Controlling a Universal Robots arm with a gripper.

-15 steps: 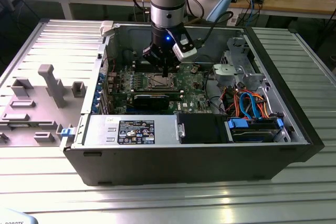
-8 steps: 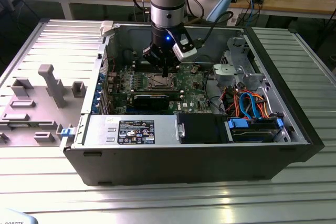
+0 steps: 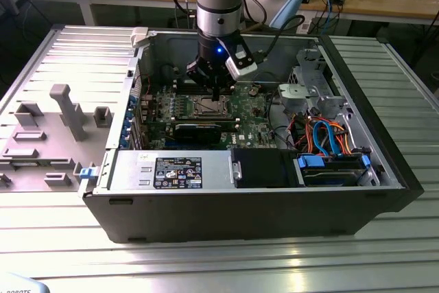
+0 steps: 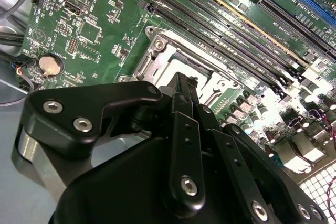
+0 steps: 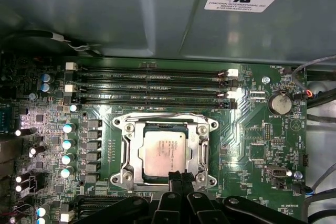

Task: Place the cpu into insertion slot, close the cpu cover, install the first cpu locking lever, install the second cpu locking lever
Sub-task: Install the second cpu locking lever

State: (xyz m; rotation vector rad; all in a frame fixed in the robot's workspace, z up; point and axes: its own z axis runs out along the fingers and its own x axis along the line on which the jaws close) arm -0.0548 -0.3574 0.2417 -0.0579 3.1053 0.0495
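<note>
Since cpu (image 5: pixel 161 153) lies flat in slot (image 5: pixel 127 153), step one judged done. Cover (image 5: pixel 202 148) down around chip, framing it. Levers: latched or not, cannot tell. Fingers (image 5: pixel 178 178) clenched together, empty, tips at socket edge, over green board (image 5: pixel 252 150).

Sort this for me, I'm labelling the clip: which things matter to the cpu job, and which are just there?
Job:
- cpu, seated in the insertion slot
- cpu cover, framing the chip
- claw, fingers together at the socket's edge

Just there:
- memory slots
- coin battery
- drive cables
- grey side panel
</note>
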